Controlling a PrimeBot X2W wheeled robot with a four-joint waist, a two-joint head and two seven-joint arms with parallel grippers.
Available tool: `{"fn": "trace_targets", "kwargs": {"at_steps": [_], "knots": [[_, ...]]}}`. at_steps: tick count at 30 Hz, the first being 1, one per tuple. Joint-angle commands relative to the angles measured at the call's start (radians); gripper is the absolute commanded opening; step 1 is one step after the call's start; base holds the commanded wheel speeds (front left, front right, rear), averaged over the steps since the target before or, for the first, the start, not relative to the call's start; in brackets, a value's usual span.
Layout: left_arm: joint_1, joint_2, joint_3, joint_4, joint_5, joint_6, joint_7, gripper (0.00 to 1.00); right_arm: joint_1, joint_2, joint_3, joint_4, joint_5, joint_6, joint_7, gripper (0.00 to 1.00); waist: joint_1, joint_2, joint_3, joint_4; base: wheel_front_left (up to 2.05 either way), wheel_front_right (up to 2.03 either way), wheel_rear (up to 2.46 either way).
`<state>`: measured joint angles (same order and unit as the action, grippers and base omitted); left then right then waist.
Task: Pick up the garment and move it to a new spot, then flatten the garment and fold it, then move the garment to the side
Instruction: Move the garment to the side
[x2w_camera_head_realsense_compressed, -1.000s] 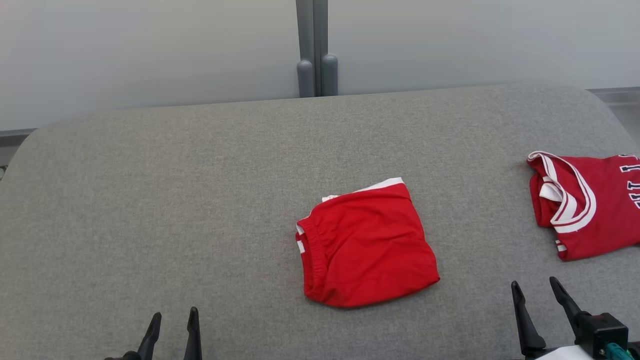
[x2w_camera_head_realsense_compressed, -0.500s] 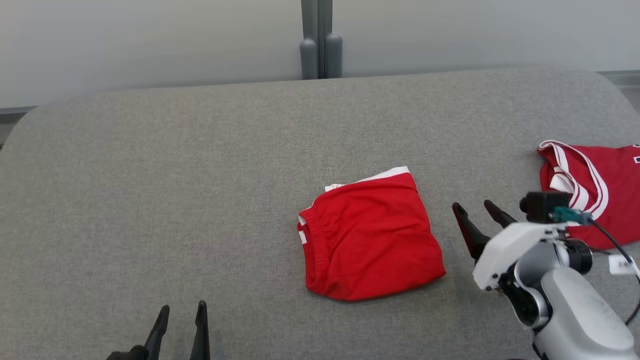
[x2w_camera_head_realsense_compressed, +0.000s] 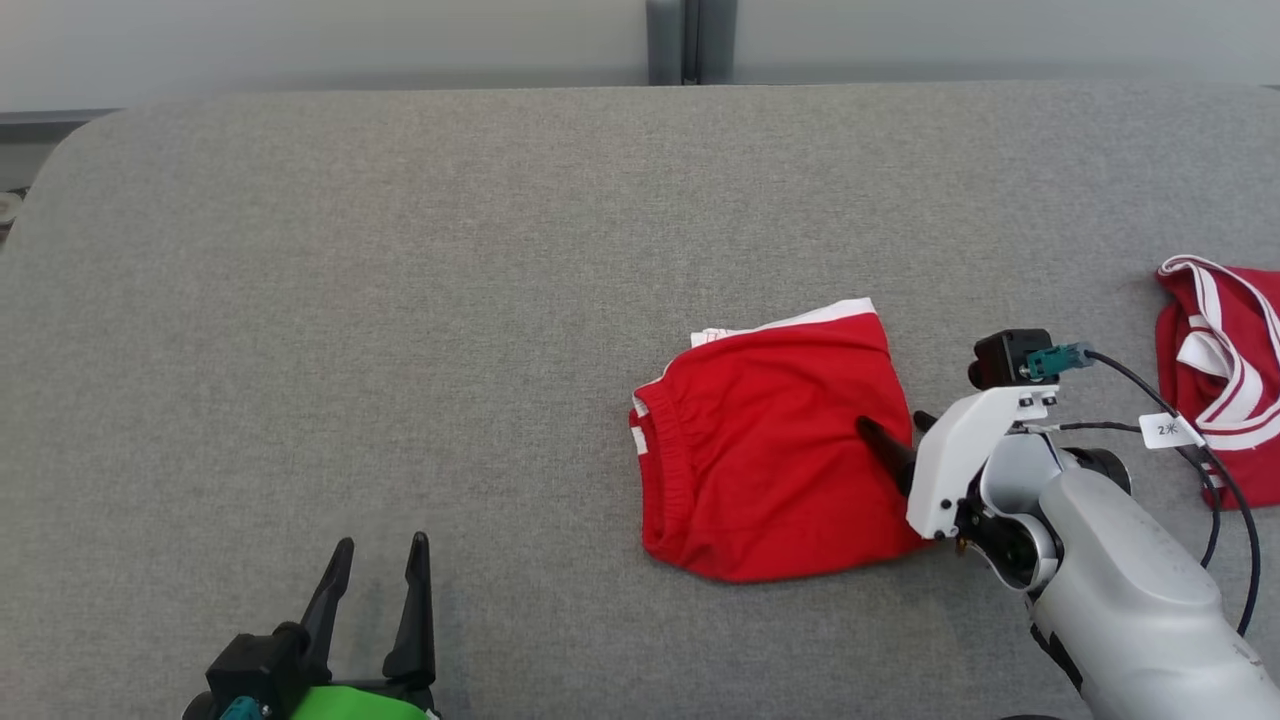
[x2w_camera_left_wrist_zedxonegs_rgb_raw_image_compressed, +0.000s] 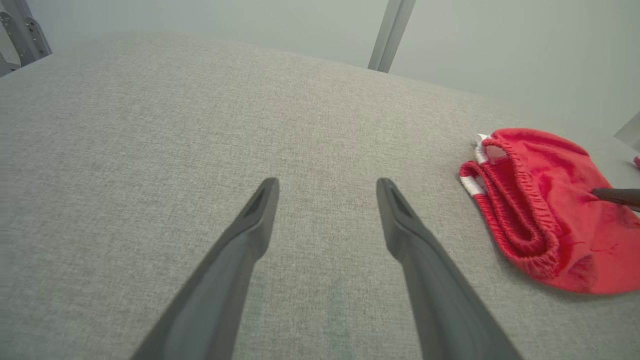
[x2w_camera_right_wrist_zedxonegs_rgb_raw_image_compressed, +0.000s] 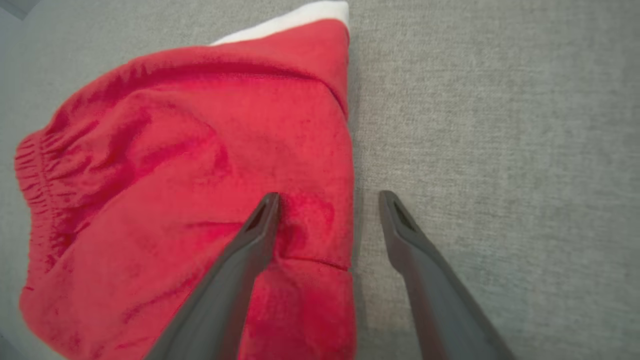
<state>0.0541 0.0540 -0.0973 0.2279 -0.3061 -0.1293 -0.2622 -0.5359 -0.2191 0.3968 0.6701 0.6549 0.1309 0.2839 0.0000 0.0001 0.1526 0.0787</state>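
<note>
The garment (x2w_camera_head_realsense_compressed: 760, 440) is a pair of red shorts with white trim and an elastic waistband, folded into a small bundle at the middle of the grey padded surface (x2w_camera_head_realsense_compressed: 400, 300). My right gripper (x2w_camera_head_realsense_compressed: 892, 422) is open at its right edge. In the right wrist view one finger lies over the red cloth (x2w_camera_right_wrist_zedxonegs_rgb_raw_image_compressed: 175, 150) and the other over bare grey surface, so the right gripper (x2w_camera_right_wrist_zedxonegs_rgb_raw_image_compressed: 328, 196) straddles that edge. My left gripper (x2w_camera_head_realsense_compressed: 382, 545) stands open near the front left, well apart from the garment (x2w_camera_left_wrist_zedxonegs_rgb_raw_image_compressed: 540, 200). Nothing sits between the left gripper's (x2w_camera_left_wrist_zedxonegs_rgb_raw_image_compressed: 327, 182) fingers.
A second red garment with white stripes (x2w_camera_head_realsense_compressed: 1215, 370) lies at the right edge of the surface. A black cable with a white tag (x2w_camera_head_realsense_compressed: 1165, 430) hangs off my right wrist. A grey post (x2w_camera_head_realsense_compressed: 690, 40) stands behind the surface against a pale wall.
The head camera has tilted down and shifted. My right arm has come up from the lower right and reached left to the garment's right edge. The garment lies as before.
</note>
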Motion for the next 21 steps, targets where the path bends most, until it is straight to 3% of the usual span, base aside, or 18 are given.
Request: {"fn": "trace_targets", "kwargs": {"at_steps": [1,4,5,6,12,21], "knots": [[-0.017,0.003,-0.002,0.001,-0.002,-0.002,-0.003,1.0,-0.02,0.002,0.003,0.031,0.026,0.0,0.003,1.0,0.0,-0.0001,0.013,0.02,0.0,0.0,0.0],[-0.018,0.002,-0.006,0.003,-0.006,-0.002,-0.003,1.0,-0.025,0.019,0.015,0.061,0.082,0.0,0.018,0.96,0.0,-0.0001,0.011,0.023,0.0,0.0,0.0],[-0.016,0.001,-0.005,0.003,-0.006,-0.002,-0.003,1.0,-0.027,0.024,0.018,0.057,0.107,0.0,0.011,0.44,0.0,-0.0001,0.01,0.021,0.0,0.0,0.0],[-0.015,0.001,-0.002,0.004,-0.008,-0.002,-0.003,1.0,-0.031,0.023,0.005,0.06,0.131,0.0,-0.007,0.0,0.0,-0.0001,0.009,0.018,0.0,0.0,0.0],[-0.013,-0.002,0.007,-0.009,-0.013,-0.002,-0.003,1.0,-0.056,-0.009,0.029,0.025,0.2,0.0,-0.009,0.0,0.0,-0.0001,0.008,-0.034,0.0,0.0,0.0],[-0.026,-0.002,-0.01,-0.057,-0.023,-0.002,-0.003,1.0,-0.123,-0.176,0.104,-0.145,0.227,0.0,0.045,0.0,0.0,-0.0001,0.019,-0.19,0.0,0.0,0.0]]}}
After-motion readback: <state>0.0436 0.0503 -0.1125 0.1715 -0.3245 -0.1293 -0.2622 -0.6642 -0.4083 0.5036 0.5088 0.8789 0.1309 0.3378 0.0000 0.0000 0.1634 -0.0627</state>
